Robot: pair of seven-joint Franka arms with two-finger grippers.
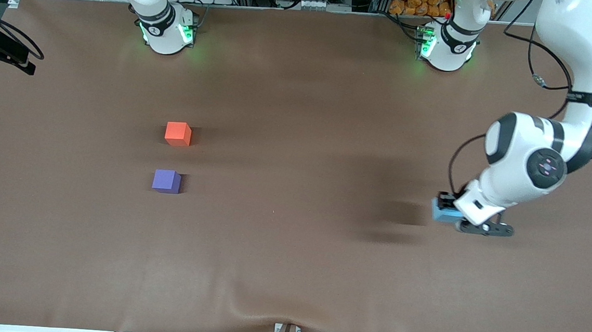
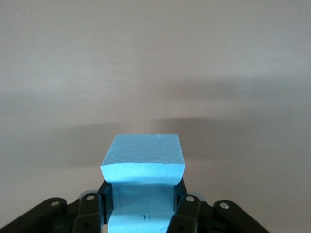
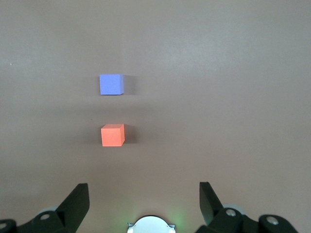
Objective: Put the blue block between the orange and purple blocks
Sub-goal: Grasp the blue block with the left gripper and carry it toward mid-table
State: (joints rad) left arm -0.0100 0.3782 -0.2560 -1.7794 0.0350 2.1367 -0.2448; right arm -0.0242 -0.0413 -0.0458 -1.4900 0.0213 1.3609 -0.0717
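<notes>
Front view: left gripper (image 1: 448, 210) is clamped on the blue block (image 1: 443, 212), lifted clear of the table toward the left arm's end. Left wrist view confirms fingers (image 2: 188, 213) squeezing the block. Orange block (image 1: 178, 134) and purple block (image 1: 166, 181) sit toward the right arm's end, a gap between them, purple nearer the camera. Right gripper (image 3: 144, 204) waits, jaws wide, high over its base. Grasp done; carry and placement left.
</notes>
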